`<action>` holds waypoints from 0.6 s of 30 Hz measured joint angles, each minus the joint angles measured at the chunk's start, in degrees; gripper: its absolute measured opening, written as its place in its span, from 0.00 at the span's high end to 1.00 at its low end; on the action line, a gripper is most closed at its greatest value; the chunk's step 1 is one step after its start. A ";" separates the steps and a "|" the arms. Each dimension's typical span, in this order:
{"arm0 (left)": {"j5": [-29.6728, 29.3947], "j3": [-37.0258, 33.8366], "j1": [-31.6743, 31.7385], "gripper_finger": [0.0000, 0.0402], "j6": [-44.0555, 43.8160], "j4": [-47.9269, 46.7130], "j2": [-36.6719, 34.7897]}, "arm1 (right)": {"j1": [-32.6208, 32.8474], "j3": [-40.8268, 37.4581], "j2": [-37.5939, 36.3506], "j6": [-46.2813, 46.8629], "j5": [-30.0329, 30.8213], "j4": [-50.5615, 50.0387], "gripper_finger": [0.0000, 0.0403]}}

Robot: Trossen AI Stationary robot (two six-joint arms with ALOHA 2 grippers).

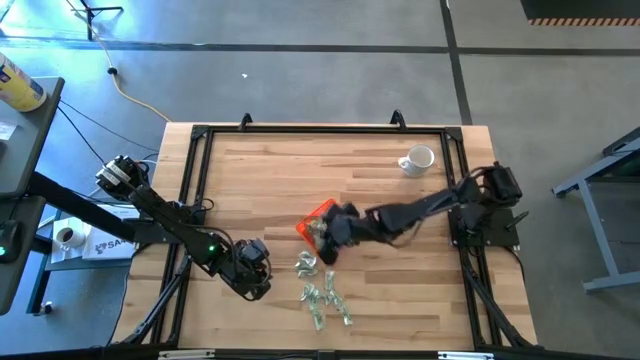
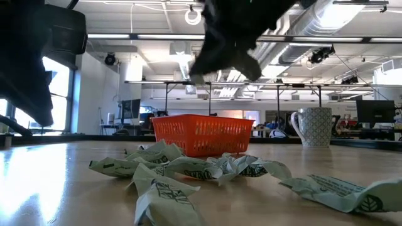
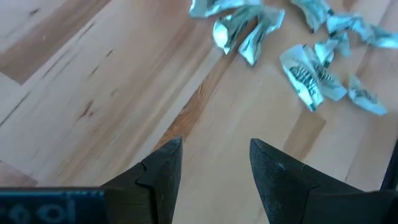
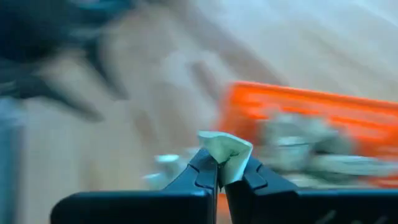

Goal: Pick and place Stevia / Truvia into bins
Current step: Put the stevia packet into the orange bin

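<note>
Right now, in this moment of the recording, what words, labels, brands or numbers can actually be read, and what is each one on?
"SA": start of a word on a white box beside the table's left edge, the rest hidden by the left arm.
Sachets: green print and a leaf mark, no word readable.
Yellow canister, top left of the high view: label too small to read.
Orange tray and white mug: no text visible.

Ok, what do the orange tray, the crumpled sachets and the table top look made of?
The small orange lattice-walled tray looks like moulded plastic, going by its even colour and open grid. The pale green-and-white crumpled sachets look like thin printed paper, creased and matte. The light plank table top appears to be wood, with visible grain and joined strips.
</note>
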 joint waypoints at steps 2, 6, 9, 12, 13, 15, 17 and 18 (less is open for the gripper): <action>-0.32 0.01 0.01 0.45 0.02 1.45 0.00 | -2.86 -0.23 1.09 1.09 -0.10 -3.93 0.98; 0.32 0.02 2.16 0.45 0.26 4.07 0.20 | -7.07 -0.26 2.28 0.98 -2.68 -5.52 0.93; 1.64 0.02 4.49 0.45 1.75 5.93 0.24 | -7.91 -0.18 1.99 -0.75 -3.58 -5.32 0.81; 3.40 0.02 7.00 0.45 3.51 8.31 0.26 | -7.63 -0.18 1.84 -1.22 -4.15 -5.52 0.66; 4.17 0.02 7.71 0.45 4.11 9.13 0.26 | -7.38 -0.18 1.82 -1.30 -4.80 -5.57 0.61; 5.91 0.02 8.99 0.45 5.20 11.18 0.26 | -6.40 -0.18 1.79 -2.25 -5.51 -5.63 0.50; 7.62 0.02 9.80 0.45 5.29 12.19 0.35 | -4.33 -0.21 1.29 -4.42 -3.93 -6.09 0.41; 8.32 0.02 9.86 0.45 5.29 13.40 0.74 | -2.88 -0.21 0.87 -6.03 -2.64 -6.34 0.38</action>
